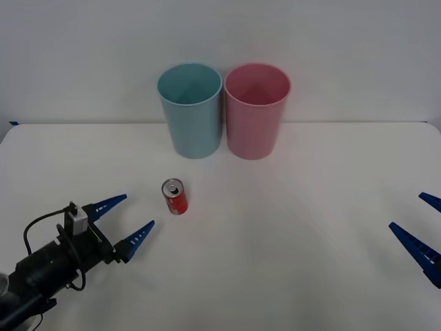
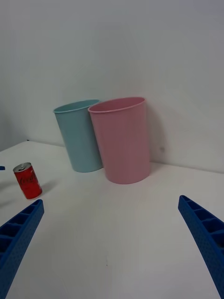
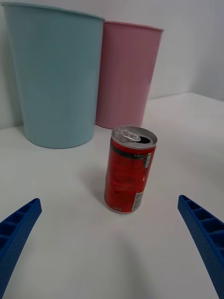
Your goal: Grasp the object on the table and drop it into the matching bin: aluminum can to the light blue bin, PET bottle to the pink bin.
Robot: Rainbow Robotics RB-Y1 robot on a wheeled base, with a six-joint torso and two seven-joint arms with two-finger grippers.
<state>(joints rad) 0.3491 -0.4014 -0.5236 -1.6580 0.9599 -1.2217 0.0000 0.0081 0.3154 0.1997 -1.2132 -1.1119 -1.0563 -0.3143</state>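
Note:
A small red aluminum can (image 1: 175, 197) (image 3: 128, 170) (image 2: 27, 181) with a silver top stands upright on the white table (image 1: 275, 262), in front of the bins. My left gripper (image 1: 132, 218) (image 3: 109, 243) is open, low over the table just left of the can, fingers pointing at it with a short gap between. The light blue bin (image 1: 190, 110) (image 3: 53, 77) (image 2: 79, 135) and the pink bin (image 1: 255, 110) (image 3: 126, 74) (image 2: 122, 140) stand side by side at the back, blue on the left. My right gripper (image 1: 420, 224) (image 2: 112, 243) is open at the table's right edge.
A white wall (image 1: 344, 48) rises right behind the bins. Bare tabletop lies between the can and the right arm.

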